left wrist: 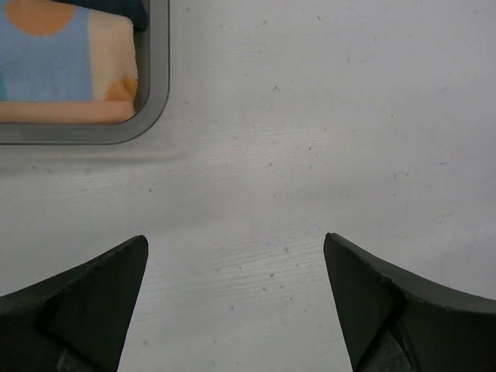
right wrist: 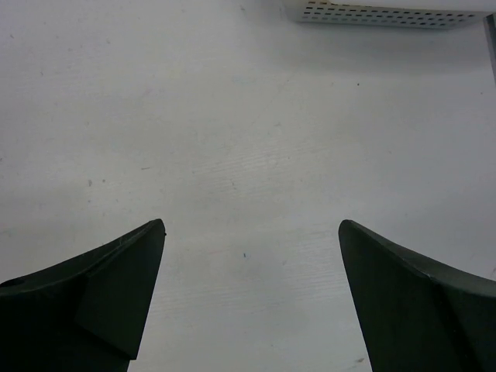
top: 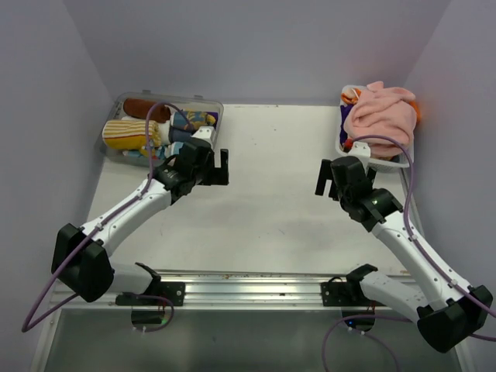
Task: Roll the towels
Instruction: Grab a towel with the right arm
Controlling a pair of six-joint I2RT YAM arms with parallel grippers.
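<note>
Two empty claws are gaping over the counter [top: 271,209]: left claw [top: 220,167] beside the tray [top: 182,98] of rolled towels [top: 132,133], right claw [top: 325,180] before a basket [top: 341,141] whose pink towel [top: 380,112] is hiding others.

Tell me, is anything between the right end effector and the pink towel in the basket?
Only bare table lies between the right end effector and the white basket. The basket's near wall is the one barrier, and the pink towel heaps above its rim.

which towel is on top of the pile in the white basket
The plain pink terry towel, crumpled loosely over the white perforated basket. The purple towel and orange towel only peek out from beneath it at the edges.
</note>
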